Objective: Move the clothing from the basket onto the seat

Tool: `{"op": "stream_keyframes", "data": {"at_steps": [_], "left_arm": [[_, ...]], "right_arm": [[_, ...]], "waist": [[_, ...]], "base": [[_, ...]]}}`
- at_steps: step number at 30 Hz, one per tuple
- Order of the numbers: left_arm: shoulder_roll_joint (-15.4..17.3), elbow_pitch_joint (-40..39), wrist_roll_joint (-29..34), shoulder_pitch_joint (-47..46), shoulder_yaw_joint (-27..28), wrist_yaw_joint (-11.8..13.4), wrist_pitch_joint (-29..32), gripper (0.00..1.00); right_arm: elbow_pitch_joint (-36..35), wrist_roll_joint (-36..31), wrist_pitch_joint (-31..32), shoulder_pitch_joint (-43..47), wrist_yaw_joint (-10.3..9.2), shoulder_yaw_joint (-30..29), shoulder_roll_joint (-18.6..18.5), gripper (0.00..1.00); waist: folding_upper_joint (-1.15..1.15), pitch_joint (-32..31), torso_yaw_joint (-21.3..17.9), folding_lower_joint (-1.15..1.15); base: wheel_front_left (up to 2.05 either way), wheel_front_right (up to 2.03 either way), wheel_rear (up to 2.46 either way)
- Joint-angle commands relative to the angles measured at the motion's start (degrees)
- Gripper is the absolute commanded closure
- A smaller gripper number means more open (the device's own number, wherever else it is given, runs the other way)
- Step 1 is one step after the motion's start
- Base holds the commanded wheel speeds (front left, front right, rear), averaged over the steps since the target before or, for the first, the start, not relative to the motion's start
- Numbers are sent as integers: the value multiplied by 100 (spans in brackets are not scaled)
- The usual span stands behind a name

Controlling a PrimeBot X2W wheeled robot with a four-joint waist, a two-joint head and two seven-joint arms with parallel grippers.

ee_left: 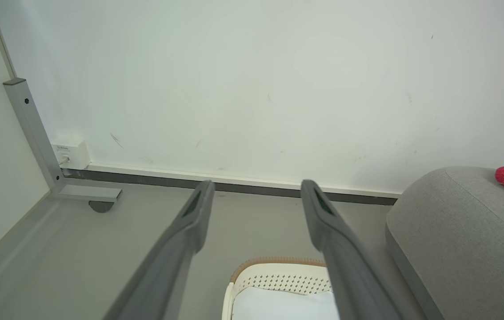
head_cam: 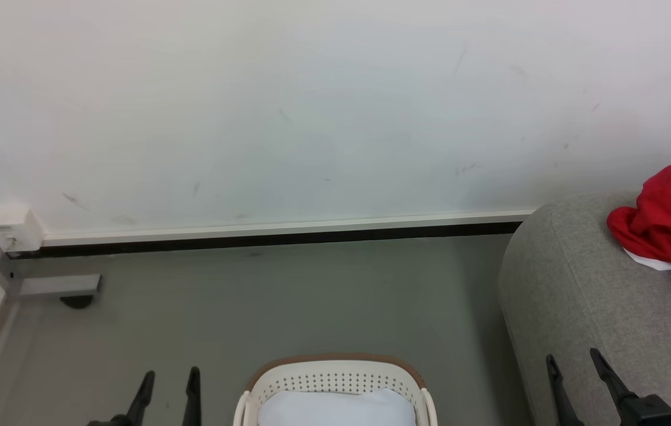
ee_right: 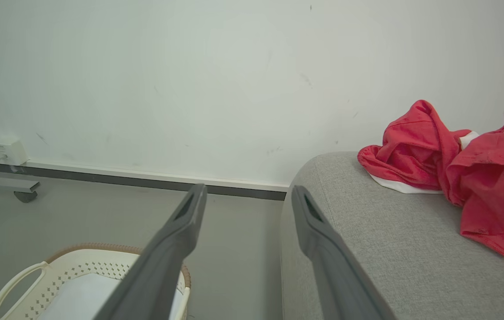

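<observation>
"Where's the clothing (ee_right: pixel 452 164)?"

"Up on the seat (head_cam: pixel 596 296). It's a crumpled red heap with a bit of white peeking out underneath, lying on top of the grey upholstery toward the wall (head_cam: pixel 312 106)."

"And the basket (head_cam: pixel 335 368)?"

"Down on the floor (head_cam: pixel 312 296), to the left of the seat, with a strip of bare floor between the two. A plain white sheet (head_cam: pixel 335 408) lies inside it."

"What about the arms?"

"The left gripper (head_cam: pixel 171 373) hangs over the floor just left of the basket, its fingers parted with nothing between them. The right gripper (head_cam: pixel 572 355) sits by the rounded end of the seat, fingers spread much the same and empty too, well apart from the red heap."

"Anything else around?"

"A pale skirting with a dark strip under it runs along the foot of the wall. A small white box (head_cam: pixel 13 228) sits in the left corner, and beside it there's a grey metal leg (head_cam: pixel 57 285) with a dark castor below it."
</observation>
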Motion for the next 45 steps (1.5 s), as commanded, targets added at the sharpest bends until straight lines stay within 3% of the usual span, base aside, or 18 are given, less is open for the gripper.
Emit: {"op": "stream_keyframes", "data": {"at_steps": [1,12,13,17,45], "left_arm": [[-33,18,113,84,54,-47,-4,0],[-178,121,254,95,260,-313,-4,0],[-177,111,228,35,243,-328,0,100],[-212,322,213,93,206,-339,14,100],[-221,273,-2578,-283,513,-461,759,100]], "right_arm": [[29,78,0,-60,-13,-3,-9,0],[37,138,0,-80,-13,71,-8,0],[26,116,0,-6,0,71,0,100],[216,126,8,126,0,68,25,100],[-173,3137,753,-35,-3,-217,9,100]], "waist": [[0,-13,23,1],[0,-32,58,1],[0,-32,59,1],[0,-32,60,1],[0,30,89,1]], "base": [[0,0,0],[0,0,0],[0,0,0],[0,0,0],[0,0,0]]}}
